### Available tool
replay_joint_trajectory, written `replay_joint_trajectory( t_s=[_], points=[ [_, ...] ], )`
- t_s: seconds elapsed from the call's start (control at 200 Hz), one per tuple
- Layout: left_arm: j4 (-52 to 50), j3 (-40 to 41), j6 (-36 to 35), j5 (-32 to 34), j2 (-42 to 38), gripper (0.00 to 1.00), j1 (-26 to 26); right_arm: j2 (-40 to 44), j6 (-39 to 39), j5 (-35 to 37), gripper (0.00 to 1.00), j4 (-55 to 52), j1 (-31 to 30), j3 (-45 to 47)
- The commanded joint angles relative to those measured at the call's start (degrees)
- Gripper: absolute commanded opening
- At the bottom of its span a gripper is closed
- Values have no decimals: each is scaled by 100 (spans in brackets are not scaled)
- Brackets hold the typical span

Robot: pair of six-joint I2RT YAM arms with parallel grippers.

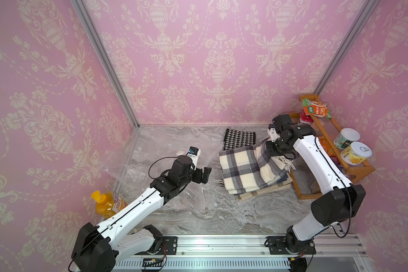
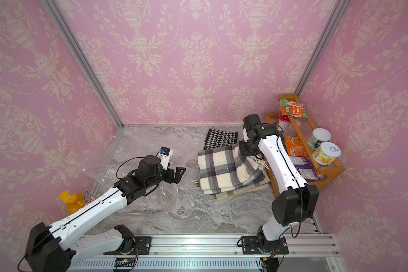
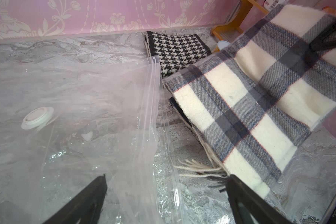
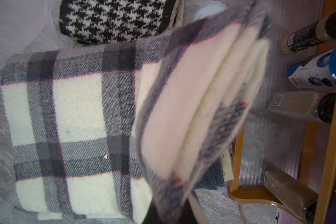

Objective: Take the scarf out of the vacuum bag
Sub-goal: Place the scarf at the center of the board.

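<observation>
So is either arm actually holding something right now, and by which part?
The right end effector is shut on the plaid scarf, pinching its raised layered edge. The left end effector is open and holds nothing.

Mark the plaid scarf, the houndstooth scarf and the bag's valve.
plaid scarf (image 1: 242,162), a top view, cream check on top fold.
houndstooth scarf (image 1: 239,139), a top view, middle of patterned face.
valve (image 3: 37,117), left wrist view, centre of white disc.

A: Where is bare tabletop (image 1: 233,219) to be found in a top view?
B: A strip is left open across the lower centre.
A: What is blocked?
B: The right edge is closed by the wooden rack (image 1: 363,172), centre right by the folded plaid scarf (image 1: 243,169), centre left by the vacuum bag (image 1: 163,141), lower left by the orange bottle (image 1: 106,203).
</observation>
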State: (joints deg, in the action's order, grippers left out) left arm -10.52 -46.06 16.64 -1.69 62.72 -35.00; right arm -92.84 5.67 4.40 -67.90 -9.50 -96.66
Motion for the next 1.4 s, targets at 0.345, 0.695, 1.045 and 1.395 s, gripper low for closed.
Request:
replay_joint_trajectory(
  t_s=[0.345,0.695,1.045,1.395],
  points=[
    [-333,-332,93,-212,-357,99,16,52,233,-1,0,136,141,474],
    [-380,-316,78,-209,-269,99,11,-39,293,154,0,320,267,909],
    [-404,-359,68,-200,-87,99,11,23,364,711,86,478,388,1219],
    [-492,-346,108,-133,-49,99,11,479,522,1085,100,758,387,1413]
  ],
)
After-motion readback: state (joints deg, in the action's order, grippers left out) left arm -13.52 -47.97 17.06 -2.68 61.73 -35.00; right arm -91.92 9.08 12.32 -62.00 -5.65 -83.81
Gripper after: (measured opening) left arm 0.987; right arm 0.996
